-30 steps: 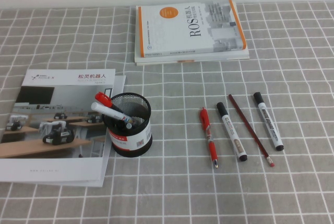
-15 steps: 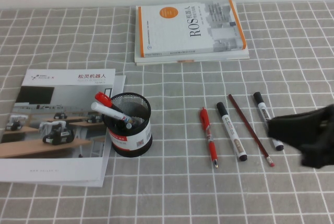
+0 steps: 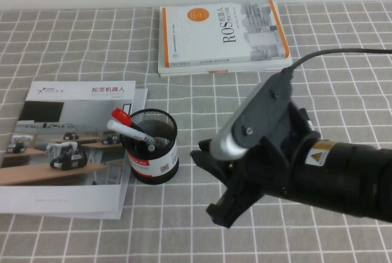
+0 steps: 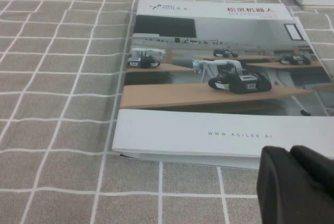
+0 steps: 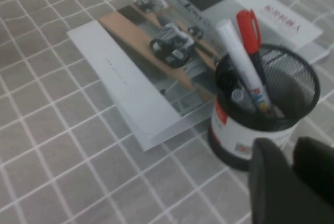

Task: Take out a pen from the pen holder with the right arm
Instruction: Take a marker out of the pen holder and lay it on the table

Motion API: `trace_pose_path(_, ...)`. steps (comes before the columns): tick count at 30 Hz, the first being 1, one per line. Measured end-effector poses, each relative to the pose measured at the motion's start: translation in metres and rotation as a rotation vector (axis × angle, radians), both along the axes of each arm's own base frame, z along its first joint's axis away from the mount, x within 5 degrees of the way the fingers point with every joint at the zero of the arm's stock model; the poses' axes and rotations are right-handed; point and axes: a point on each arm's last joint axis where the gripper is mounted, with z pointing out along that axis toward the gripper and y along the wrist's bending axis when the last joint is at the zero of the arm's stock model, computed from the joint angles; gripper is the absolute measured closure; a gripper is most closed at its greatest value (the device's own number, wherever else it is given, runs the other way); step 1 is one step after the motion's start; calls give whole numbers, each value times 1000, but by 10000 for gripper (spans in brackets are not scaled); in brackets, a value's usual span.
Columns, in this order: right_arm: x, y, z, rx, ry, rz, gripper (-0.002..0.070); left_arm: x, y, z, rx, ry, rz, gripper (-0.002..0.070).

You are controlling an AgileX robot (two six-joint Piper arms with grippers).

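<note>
On the left side of the table my left gripper [image 4: 298, 185] hung parked over the checked cloth, just off one edge of the AgileX brochure [image 3: 67, 146]. Whether it was open or closed I could not tell.

The brochure lay unmoved, and so did the black mesh pen holder [image 3: 153, 165] standing against the brochure's right edge, left of the table's middle and toward the near edge. The red-capped pen [image 3: 122, 116] and the white marker [image 3: 130, 132] leaned in it just as they had a second earlier, tops tipped left over the rim.

What had changed was my right arm. A second earlier it was out of sight, then only a dark blur at the right edge. Now my right gripper [image 3: 206, 184] hovered just beside the holder on its right, jaws parted and empty, touching nothing. The arm now covered the four loose pens lying right of the middle.

The ROS book [image 3: 223, 33] at the far edge sat as before.

I judged the approach nearly finished. No pen had left the holder yet.
</note>
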Motion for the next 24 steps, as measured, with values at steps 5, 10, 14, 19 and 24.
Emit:
trace_pose_path(5, 2, 10, -6, -29, -86, 6, 378, 0, 0, 0, 0, 0, 0, 678)
trace_pose_path(10, 2, 18, -11, -61, -162, 29, 244, 0, 0, 0, 0, 0, 0, 678)
trace_pose_path(14, 1, 25, -12, -80, -238, 51, 237, 0, 0, 0, 0, 0, 0, 678)
trace_pose_path(19, 4, 33, -19, -100, -326, 79, 236, 0, 0, 0, 0, 0, 0, 678)
trace_pose_path(24, 10, 45, -26, -13, -344, 65, 237, 0, 0, 0, 0, 0, 0, 678)
